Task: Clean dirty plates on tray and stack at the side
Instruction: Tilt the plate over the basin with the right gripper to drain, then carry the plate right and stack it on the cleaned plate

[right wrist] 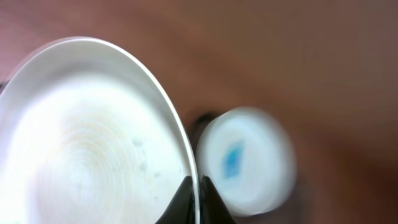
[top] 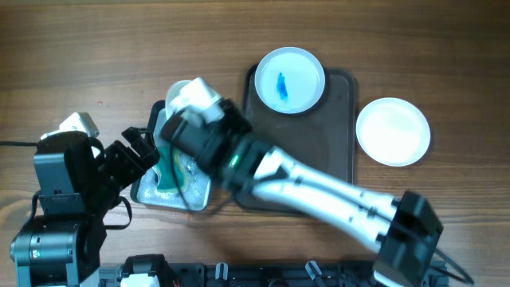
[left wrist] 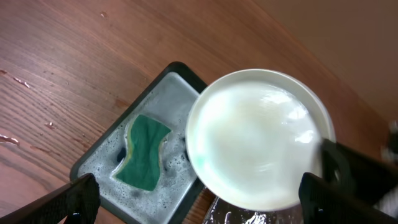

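R wrist view: white round plate [right wrist: 87, 143] fills the near left, its rim at frame bottom, where my right jaws are clamped on it. Behind, blurred, a small white plate w/ blue smear [right wrist: 241, 163].

L wrist view: my left jaws stand wide apart. The held plate hangs above the grey soapy basin [left wrist: 158, 99], and a green sponge [left wrist: 144, 152] lies in the foam.

Overhead: basin sits on the wooden desk [top: 80, 64], left of the dark rectangular tray [top: 339, 143]. Blue-smeared plate is on the tray's far end. Clean white plate [top: 393, 131] is on the desk just beside the tray's right edge.
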You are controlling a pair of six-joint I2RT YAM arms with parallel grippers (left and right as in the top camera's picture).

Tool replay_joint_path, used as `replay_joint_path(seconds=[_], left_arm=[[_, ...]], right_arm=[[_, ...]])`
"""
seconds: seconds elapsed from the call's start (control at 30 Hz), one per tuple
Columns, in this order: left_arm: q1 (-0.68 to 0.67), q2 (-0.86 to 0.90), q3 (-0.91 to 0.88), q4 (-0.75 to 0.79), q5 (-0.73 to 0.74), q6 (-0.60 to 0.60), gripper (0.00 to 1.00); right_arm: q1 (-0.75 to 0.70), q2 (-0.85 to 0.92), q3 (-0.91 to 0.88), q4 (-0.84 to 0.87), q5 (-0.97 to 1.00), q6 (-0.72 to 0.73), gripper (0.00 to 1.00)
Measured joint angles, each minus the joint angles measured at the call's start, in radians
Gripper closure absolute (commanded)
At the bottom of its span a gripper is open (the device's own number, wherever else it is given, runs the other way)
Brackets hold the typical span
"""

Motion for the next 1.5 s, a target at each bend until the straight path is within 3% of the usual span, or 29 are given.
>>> replay_joint_path(seconds=[0.27, 0.47, 0.67, 0.9, 1.07, 1.27, 1.3, 1.33, 1.4, 1.5], left_arm=[[0.0, 0.0, 0.0, 0.002, 0.001, 0.0, 0.0], [0.0, 0.0, 0.0, 0.002, 0.001, 0.0, 0.0], [0.0, 0.0, 0.0, 0.002, 0.001, 0.0, 0.0], [0.0, 0.0, 0.0, 0.002, 0.001, 0.0, 0.0], [0.0, 0.0, 0.0, 0.002, 0.001, 0.0, 0.0], [0.0, 0.0, 0.0, 0.002, 0.001, 0.0, 0.0], [0.0, 0.0, 0.0, 0.002, 0.001, 0.0, 0.0], [0.0, 0.0, 0.0, 0.002, 0.001, 0.0, 0.0], [0.0, 0.0, 0.0, 0.002, 0.001, 0.0, 0.0], [0.0, 0.0, 0.0, 0.002, 0.001, 0.0, 0.0]], right_arm=[[-0.399, -0.074, 0.0, -0.022, -0.748, 0.14, 0.96], [-0.719, -0.283, 0.003, -0.158, -0.985, 0.165, 0.96], [-1.099, -0.324, 0.005, -0.352, -1.033, 0.139, 0.96], [-1.42, -0.248, -0.13, -0.391, -1.043, 0.08, 0.96], [-1.509, -0.194, -0.356, -0.276, -0.987, 0.09, 0.96], [-1.516, -0.188, -0.541, -0.17, -0.903, 0.128, 0.96], [-1.516, -0.188, -0.552, -0.169, -0.891, 0.137, 0.88], [-1.516, -0.188, -0.562, -0.169, -0.876, 0.146, 0.72], [-1.516, -0.188, -0.565, -0.169, -0.859, 0.16, 0.57], [-1.514, -0.197, -0.558, -0.192, -0.847, 0.161, 0.53]])
